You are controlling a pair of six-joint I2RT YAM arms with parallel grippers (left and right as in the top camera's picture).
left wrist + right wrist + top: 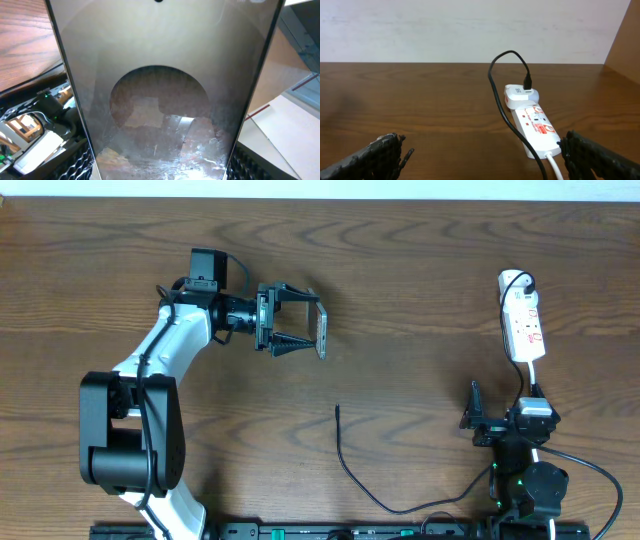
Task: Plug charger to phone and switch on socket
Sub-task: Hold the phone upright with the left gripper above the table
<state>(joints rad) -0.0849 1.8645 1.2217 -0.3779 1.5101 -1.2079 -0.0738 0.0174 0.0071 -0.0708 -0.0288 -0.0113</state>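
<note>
Dark brown wooden table [400, 260]. The left gripper [312, 323] is pinching the flat dark glossy phone [160, 100] on edge, its brownish oval facing the wrist camera. The right gripper [482, 145] is hovering spread wide near the narrow white plastic socket [535, 122], its red print illegible. The thin black charger [345, 455] is lying loose between the arms.

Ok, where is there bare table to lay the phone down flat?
The widest bare wood lies between the flat dark phone and the narrow white power strip, beyond the tip of the thin black cable. The near edge is crowded, where that cable loops toward the right arm's base.
</note>
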